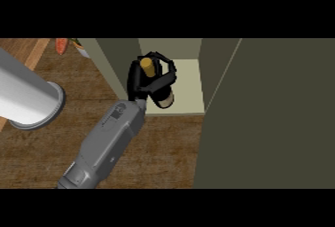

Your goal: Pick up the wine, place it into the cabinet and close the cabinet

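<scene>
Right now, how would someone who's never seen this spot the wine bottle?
Find the open cabinet at the counter's back. On its pale shelf, a black hand curls round the wine bottle. It is dark with a yellow top, the only thing in there.

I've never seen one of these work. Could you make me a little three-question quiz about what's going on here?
1. True or false: the hand is curled round the wine bottle.
2. Where is the bottle? A) lying on the wooden counter B) inside the open cabinet C) on the metal cylinder
3. Fill in: the cabinet door stands ____.

Key:
1. True
2. B, at the shelf's front
3. open, at the view's right
</scene>
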Controlling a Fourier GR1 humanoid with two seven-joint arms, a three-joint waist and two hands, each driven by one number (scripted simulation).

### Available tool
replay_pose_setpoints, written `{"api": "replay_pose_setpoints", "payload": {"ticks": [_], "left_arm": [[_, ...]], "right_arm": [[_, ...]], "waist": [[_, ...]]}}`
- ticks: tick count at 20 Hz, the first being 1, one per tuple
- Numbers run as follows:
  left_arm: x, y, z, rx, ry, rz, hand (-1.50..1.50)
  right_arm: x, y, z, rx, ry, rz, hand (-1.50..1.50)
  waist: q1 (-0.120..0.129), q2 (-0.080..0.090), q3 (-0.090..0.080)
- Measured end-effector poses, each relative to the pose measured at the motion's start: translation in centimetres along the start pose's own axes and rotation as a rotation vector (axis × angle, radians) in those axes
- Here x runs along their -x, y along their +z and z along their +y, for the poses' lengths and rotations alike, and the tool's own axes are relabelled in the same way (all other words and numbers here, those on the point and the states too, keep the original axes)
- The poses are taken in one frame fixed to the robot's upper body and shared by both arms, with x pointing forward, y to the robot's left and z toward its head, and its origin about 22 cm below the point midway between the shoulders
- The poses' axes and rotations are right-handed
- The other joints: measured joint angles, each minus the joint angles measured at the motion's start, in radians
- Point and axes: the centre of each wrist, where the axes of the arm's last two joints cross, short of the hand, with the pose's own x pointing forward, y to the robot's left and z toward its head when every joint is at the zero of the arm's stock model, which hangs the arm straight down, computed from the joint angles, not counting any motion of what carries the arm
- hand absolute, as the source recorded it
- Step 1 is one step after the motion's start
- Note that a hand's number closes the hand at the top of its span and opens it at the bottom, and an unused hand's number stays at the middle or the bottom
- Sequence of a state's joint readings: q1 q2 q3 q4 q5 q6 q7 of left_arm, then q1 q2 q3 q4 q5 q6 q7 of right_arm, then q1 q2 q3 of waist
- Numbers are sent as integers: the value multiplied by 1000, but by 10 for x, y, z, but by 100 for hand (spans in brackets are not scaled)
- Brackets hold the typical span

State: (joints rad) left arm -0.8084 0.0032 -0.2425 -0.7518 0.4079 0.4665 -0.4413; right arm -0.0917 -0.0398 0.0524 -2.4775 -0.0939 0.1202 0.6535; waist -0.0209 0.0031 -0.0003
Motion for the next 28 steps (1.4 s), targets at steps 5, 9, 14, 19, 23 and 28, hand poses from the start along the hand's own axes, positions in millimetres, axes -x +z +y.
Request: {"api": "replay_pose_setpoints", "payload": {"ticks": [5,9,14,19,23,28], "left_arm": [[3,-17,4,-18,-14,7,150],[4,-25,8,-33,-50,-25,150],[1,-35,6,-62,-85,-83,150],[3,-39,5,-84,-105,-96,150],[3,-42,5,-102,-85,-74,150],[4,-45,7,-148,-8,-30,150]], "right_arm": [[2,2,-1,-7,2,3,-150],[1,0,0,-15,4,3,-150],[0,0,0,-22,2,-2,-150],[3,1,0,-29,-1,0,-150],[4,0,1,-34,-12,-6,-150],[5,0,4,-50,-25,-6,-150]], "waist": [[-6,2,0],[-9,3,0],[-17,5,0],[-21,7,0],[-26,9,0],[-34,12,0]]}}
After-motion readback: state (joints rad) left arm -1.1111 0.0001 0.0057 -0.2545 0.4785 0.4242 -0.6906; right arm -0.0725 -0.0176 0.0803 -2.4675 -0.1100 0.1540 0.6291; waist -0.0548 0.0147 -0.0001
